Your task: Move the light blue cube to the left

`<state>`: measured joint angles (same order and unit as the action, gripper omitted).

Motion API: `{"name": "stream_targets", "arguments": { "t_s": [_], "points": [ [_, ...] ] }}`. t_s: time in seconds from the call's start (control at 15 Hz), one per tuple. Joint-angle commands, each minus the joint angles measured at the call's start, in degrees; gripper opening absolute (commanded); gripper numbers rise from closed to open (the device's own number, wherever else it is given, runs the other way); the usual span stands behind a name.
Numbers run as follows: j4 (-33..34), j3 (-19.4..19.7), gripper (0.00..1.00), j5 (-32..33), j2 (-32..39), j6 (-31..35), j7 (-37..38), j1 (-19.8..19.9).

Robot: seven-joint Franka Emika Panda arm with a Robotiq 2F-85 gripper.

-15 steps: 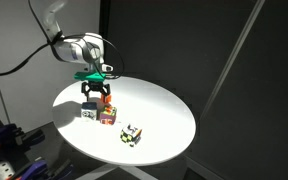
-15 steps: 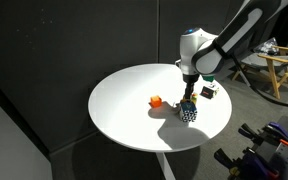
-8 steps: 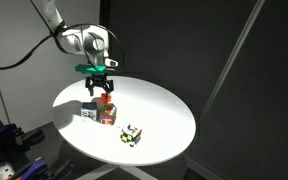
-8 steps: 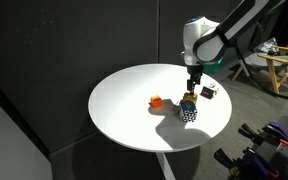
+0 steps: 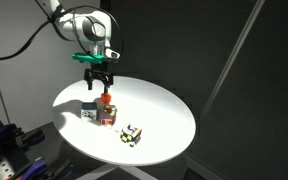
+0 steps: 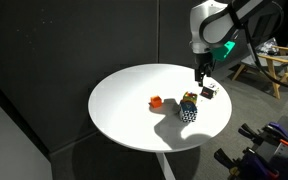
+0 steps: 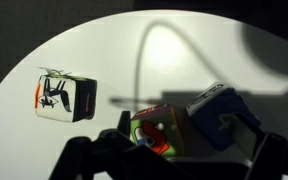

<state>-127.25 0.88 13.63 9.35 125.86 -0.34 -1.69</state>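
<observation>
The light blue cube (image 5: 89, 113), with a dark blue top and whitish marked sides, sits on the round white table (image 5: 159, 105) against a magenta cube (image 5: 106, 116). In the wrist view it lies in shadow (image 7: 220, 115) beside a green and red cube face (image 7: 154, 130). It looks like the bluish cube (image 6: 189, 112) in an exterior view. My gripper (image 5: 101, 86) hangs open and empty well above this pair, touching nothing. It also shows in an exterior view (image 6: 200, 78) and in the wrist view (image 7: 174, 172).
A black-white-yellow patterned cube (image 5: 132, 134) stands apart, toward the table's front, and shows in the wrist view (image 7: 64, 94). An orange cube (image 6: 156, 101) sits by itself on the table. The table has dark surroundings, and a wooden-framed armchair (image 6: 282, 70) is beyond it.
My gripper has risen and shifted sideways above the cube pair, still open. None of the cubes has moved.
</observation>
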Motion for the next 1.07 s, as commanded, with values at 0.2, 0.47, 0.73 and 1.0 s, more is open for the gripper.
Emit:
{"name": "stream_targets", "arguments": {
  "t_s": [0.2, 0.47, 0.73, 1.0],
  "points": [
    [-5.31, -0.13, 1.00, -2.12, -9.84, -5.16, -3.90, 1.19],
    [-7.57, 0.09, 1.00, -1.71, -13.91, -7.06, -5.87, 1.49],
    [-8.73, 0.45, 1.00, -1.95, -17.34, -9.32, -7.19, 2.06],
    [-9.55, 1.10, 1.00, -3.61, -20.47, -9.51, -8.58, 2.35]
  ]
}}
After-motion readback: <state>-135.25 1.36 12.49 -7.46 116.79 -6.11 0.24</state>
